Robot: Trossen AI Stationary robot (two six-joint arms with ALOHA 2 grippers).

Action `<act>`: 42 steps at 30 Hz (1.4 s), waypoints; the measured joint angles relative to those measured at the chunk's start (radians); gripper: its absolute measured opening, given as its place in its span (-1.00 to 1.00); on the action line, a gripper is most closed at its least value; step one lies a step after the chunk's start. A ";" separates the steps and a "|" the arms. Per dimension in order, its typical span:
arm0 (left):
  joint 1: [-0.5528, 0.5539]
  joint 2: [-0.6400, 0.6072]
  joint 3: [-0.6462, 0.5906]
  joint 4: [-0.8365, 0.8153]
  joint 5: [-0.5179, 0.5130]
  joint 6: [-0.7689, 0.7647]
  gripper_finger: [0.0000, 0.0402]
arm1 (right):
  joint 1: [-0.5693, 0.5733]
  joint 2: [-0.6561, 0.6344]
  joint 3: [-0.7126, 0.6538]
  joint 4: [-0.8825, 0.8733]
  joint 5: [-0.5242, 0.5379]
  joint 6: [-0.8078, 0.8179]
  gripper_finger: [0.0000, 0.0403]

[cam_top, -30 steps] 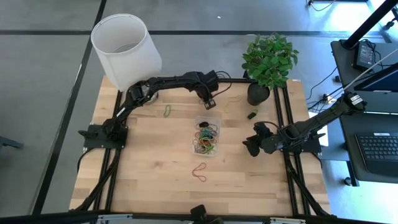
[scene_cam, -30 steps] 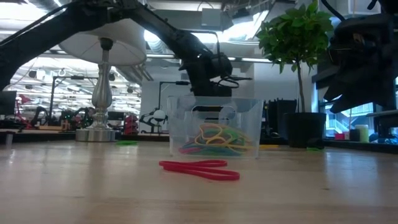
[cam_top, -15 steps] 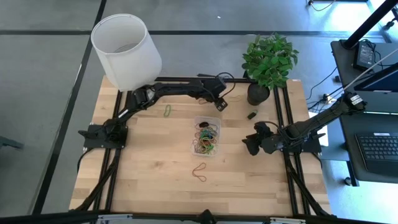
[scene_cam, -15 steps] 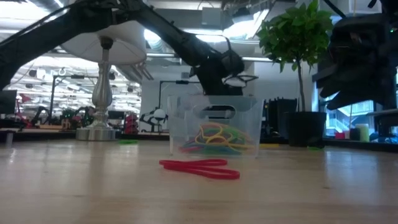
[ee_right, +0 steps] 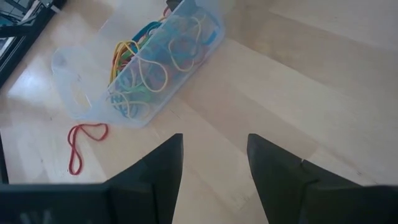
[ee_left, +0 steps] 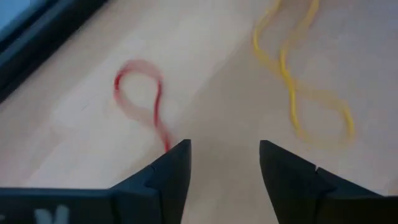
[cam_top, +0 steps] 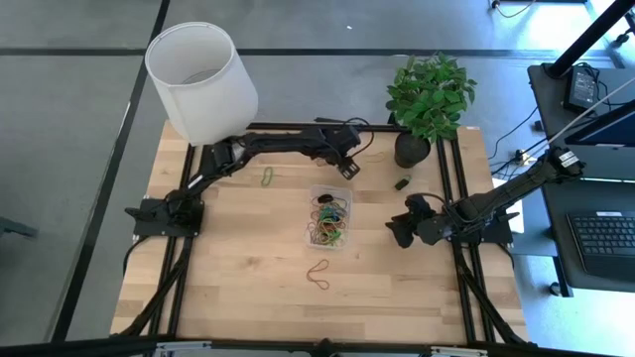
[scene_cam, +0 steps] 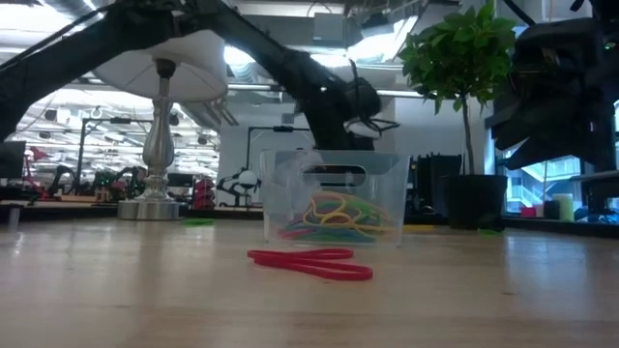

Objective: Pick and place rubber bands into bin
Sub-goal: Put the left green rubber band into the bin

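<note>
**— What's changed?**

Since a second ago my left arm has moved only a little beside the bin's far end; over the last half second it has hardly shifted. My left gripper (cam_top: 347, 167) now hangs over bare wood just past the far end of the bin (cam_top: 345, 189), fingers (ee_left: 166, 173) apart and holding nothing.

**— Which step is that?**

I'd call it the reach for the next loose band. The wrist view shows a small red band (ee_left: 140, 99) just ahead of one fingertip and a yellow band (ee_left: 297, 87) farther off to the other side.

**— What does the next move need?**

My guess: centre the open jaws over the red loop, come down to the wood, and close on that thin strand without sliding it away.

**— And your right arm?**

It waits near the table's right rail, right gripper (cam_top: 401, 230) open and empty, looking at the bin with many bands inside. A long red band (cam_top: 318, 275) lies on the near side, a green band (cam_top: 267, 178) over toward the lamp.
</note>
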 joint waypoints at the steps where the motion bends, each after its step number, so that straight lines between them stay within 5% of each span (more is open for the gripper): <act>1: -0.002 -0.012 0.004 -0.043 -0.002 0.010 -0.12 | 0.000 0.000 0.000 0.000 0.000 -0.004 -0.10; 18: 0.058 -0.217 -0.005 -0.540 -0.188 -0.049 -0.60 | 0.000 0.002 -0.001 -0.017 -0.002 -0.081 -0.10; 31: 0.026 -0.517 -0.632 -0.418 -0.168 -0.362 -0.60 | 0.000 0.002 -0.001 -0.015 -0.002 -0.151 -0.10; 42: 0.027 -0.530 -0.865 -0.196 -0.124 -0.501 -0.23 | 0.000 0.002 0.000 -0.013 -0.002 -0.141 -0.10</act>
